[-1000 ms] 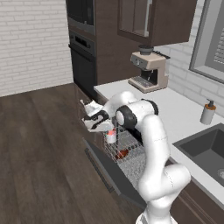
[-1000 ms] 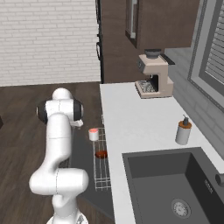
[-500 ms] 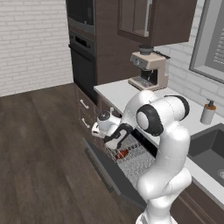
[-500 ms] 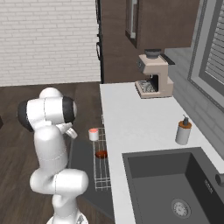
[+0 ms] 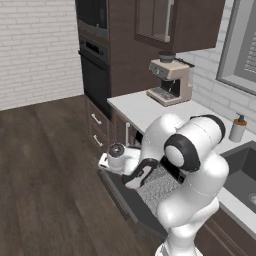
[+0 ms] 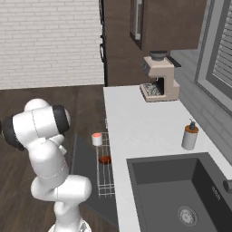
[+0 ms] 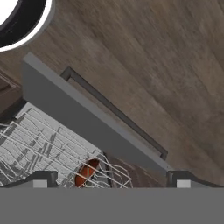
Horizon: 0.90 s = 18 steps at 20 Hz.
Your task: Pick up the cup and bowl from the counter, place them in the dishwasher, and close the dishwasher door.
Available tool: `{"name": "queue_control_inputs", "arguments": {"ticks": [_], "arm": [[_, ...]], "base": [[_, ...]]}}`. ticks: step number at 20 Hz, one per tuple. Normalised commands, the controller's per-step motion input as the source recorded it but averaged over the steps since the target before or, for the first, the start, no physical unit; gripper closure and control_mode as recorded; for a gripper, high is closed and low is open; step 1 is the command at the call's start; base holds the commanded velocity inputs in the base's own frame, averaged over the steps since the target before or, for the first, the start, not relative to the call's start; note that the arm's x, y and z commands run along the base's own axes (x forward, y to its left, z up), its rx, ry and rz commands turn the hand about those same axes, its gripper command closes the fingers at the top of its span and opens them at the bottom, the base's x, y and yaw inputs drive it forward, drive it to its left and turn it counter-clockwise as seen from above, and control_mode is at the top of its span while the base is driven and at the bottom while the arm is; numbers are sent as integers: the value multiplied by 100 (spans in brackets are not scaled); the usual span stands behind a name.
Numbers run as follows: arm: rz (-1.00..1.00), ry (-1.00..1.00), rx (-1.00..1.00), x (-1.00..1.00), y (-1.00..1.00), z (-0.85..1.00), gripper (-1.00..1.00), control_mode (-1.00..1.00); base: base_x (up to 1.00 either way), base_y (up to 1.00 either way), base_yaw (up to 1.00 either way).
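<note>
The cup [image 6: 96, 139] and the bowl [image 6: 104, 159] both sit in the pulled-out wire rack [image 6: 105, 174] of the dishwasher [image 5: 150, 187], off the desk [image 6: 136, 136], so loading looks finished and what remains is shutting the dishwasher door [image 7: 87, 120]. The door hangs dropped open, its handle bar [image 7: 118, 114] facing the wood floor [image 7: 153, 57]. The gripper [image 7: 111, 177] hovers by the open door's outer edge with its tips set wide apart and nothing between them, likely positioned to get under the door's edge; the extended rack may need pushing in first.
</note>
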Motion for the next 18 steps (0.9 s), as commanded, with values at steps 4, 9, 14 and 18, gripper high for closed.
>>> {"name": "queue_control_inputs", "arguments": {"ticks": [4,9,14,18], "arm": [[0,9,-4,0,44,-4,-100,-100],[0,0,-11,0,33,-31,-100,-100],[0,2,-14,0,57,-33,-100,-100],[0,5,-12,0,38,-27,-100,-100]], "base": [[0,0,0],[0,0,0],[0,0,0],[0,0,0]]}}
